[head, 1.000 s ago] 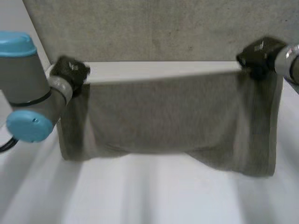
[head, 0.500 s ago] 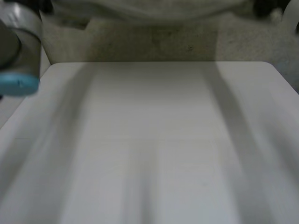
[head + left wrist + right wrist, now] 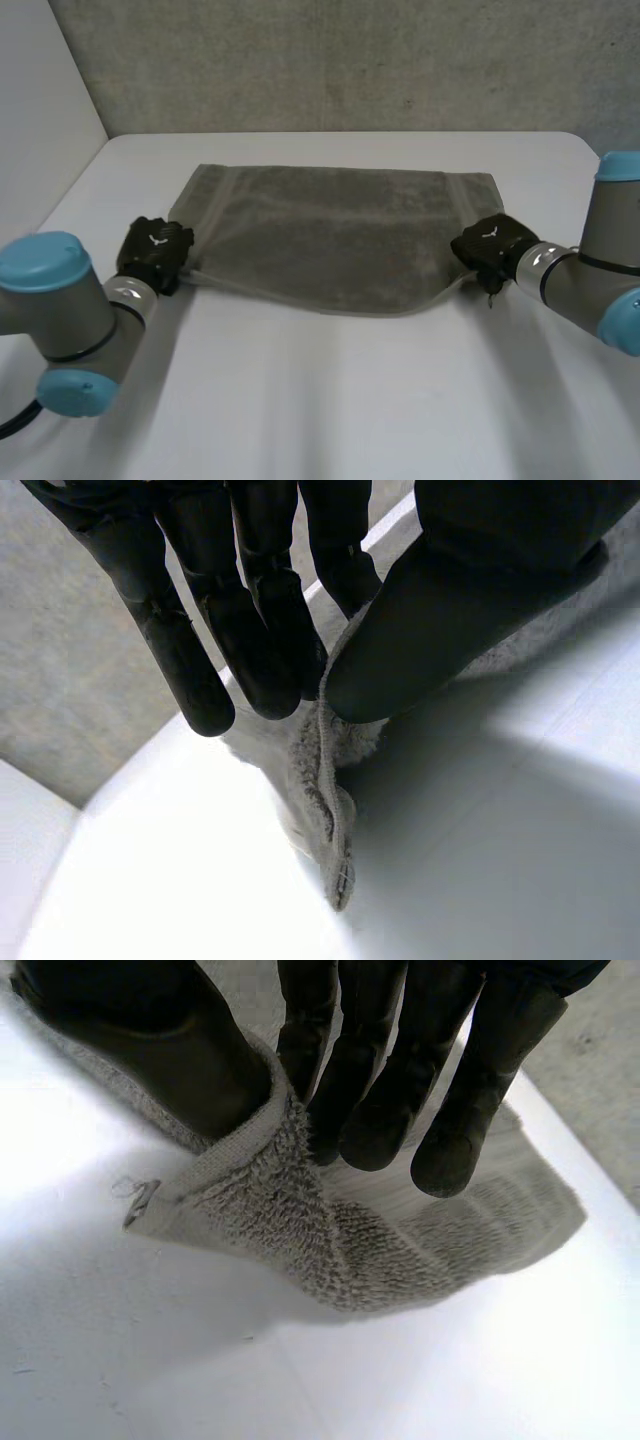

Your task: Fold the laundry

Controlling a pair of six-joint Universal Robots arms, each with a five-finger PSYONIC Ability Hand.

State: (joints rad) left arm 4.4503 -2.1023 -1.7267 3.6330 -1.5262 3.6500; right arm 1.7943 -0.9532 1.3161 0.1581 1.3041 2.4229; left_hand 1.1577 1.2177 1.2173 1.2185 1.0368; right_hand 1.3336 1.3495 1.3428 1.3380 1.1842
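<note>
Grey towel [image 3: 335,235]: you will find it spread flat on the far half of the white tabletop [image 3: 330,400]. Left hand [image 3: 155,255] at the towel's near left corner, hem pinched between thumb and fingers [image 3: 265,630]. Right hand [image 3: 487,247] at the near right corner, thumb and fingers pinching the terry edge. Between your two hands the near edge bows toward the near side.

Surface: you have a white table [image 3: 330,400].
Lying on it: one grey terry towel [image 3: 340,235], spread out, close to the table's far edge, its near edge bowed.
</note>
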